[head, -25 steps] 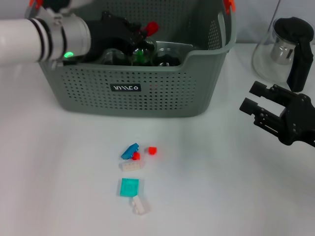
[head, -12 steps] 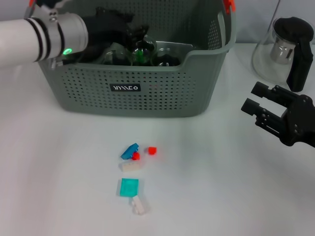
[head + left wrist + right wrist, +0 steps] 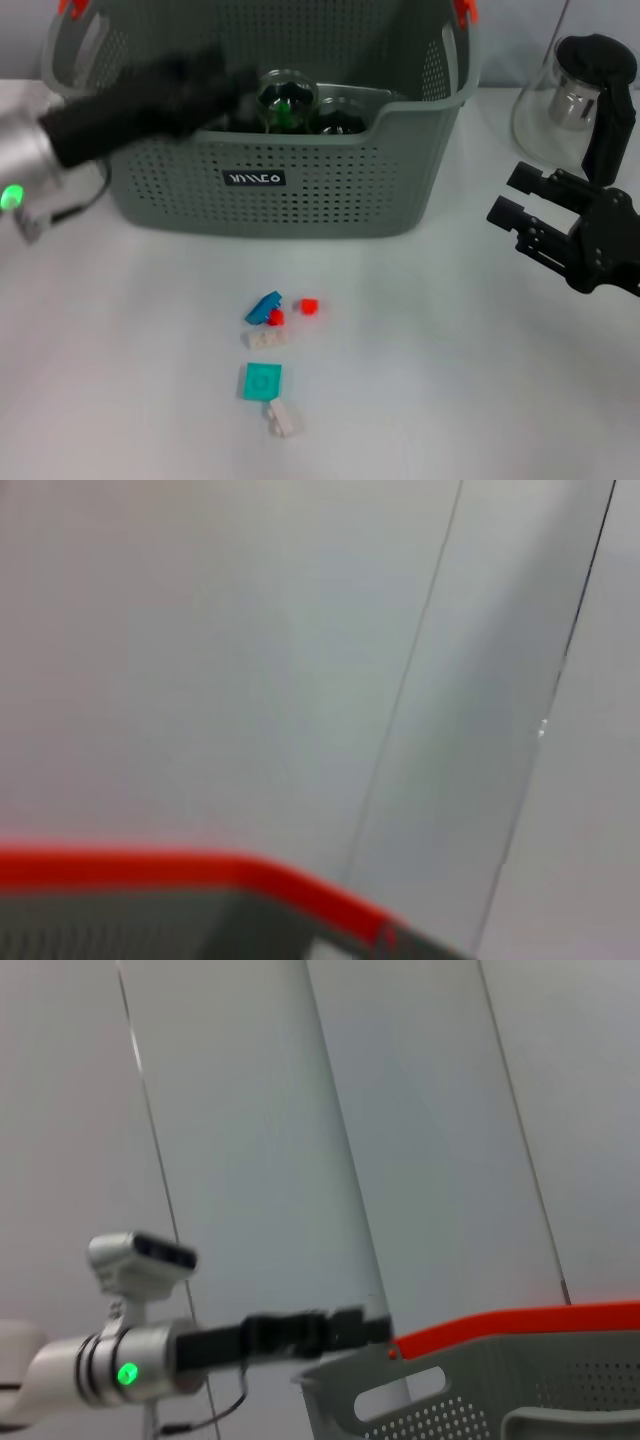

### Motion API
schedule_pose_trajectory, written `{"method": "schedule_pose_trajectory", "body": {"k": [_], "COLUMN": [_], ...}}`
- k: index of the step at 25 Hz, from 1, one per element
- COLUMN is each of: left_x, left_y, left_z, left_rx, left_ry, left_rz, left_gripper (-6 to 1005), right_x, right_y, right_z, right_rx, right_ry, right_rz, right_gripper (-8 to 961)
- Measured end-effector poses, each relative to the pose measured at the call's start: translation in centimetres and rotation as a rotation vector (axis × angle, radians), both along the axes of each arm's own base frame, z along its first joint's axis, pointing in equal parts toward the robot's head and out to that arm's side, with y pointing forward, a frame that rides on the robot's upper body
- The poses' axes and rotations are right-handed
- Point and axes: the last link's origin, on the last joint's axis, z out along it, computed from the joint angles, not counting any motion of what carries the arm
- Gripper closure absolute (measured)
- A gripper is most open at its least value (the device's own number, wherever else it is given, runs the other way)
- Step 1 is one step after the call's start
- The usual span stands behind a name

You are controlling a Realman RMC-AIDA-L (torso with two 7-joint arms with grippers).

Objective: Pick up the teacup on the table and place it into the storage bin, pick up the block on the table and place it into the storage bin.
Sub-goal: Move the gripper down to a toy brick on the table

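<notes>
**L arm over bin's left end, R arm idle off to the side**

I see my left gripper (image 3: 215,85) as a dark smear above the left-front rim of the large grey-green perforated plastic storage bin (image 3: 330,190) w/ orange handle clips; its fingers are spread. In the right wrist view that gripper (image 3: 350,1328) sits level w/ the bin's orange-edged rim (image 3: 520,1322), at the corner. Just past its tip, inside the bin, sit clear glass teacups (image 3: 288,100), one w/ sth green in it.

On the white table (image 3: 480,400), well below the L gripper and in front of the bin, a loose cluster of small blocks: blue wedge (image 3: 264,306), red cube (image 3: 309,306), white brick (image 3: 268,339), teal square plate (image 3: 261,381), another white brick (image 3: 282,419).

My right gripper (image 3: 530,215) hovers right of the bin, fingers spread, holding nothing. Behind it stands a glass jug w/ black handle (image 3: 590,100).
</notes>
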Motion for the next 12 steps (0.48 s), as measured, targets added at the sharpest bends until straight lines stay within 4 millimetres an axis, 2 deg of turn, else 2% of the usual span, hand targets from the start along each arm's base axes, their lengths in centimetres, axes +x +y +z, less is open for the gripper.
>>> {"method": "schedule_pose_trajectory", "body": {"k": [4, 8, 12], "left_x": [-2.1, -3.3, -4.7], "left_y": [-2.5, -4.0, -6.4], "left_z": [-0.3, -0.6, -2.5], "left_rx": [-0.037, -0.067, -0.068], "left_ry": [-0.005, 0.021, 0.150], "left_rz": [0.035, 0.040, -0.054], "left_gripper": [327, 336, 346], "right_x": [-0.1, -0.1, 0.0], "right_y": [0.0, 0.0, 0.0], "right_z": [0.0, -0.1, -0.1], "right_rx": [0.000, -0.002, -0.002], "right_ry": [0.000, 0.002, 0.002], "right_rz": [0.001, 0.000, -0.003], "right_gripper": [376, 376, 376]}}
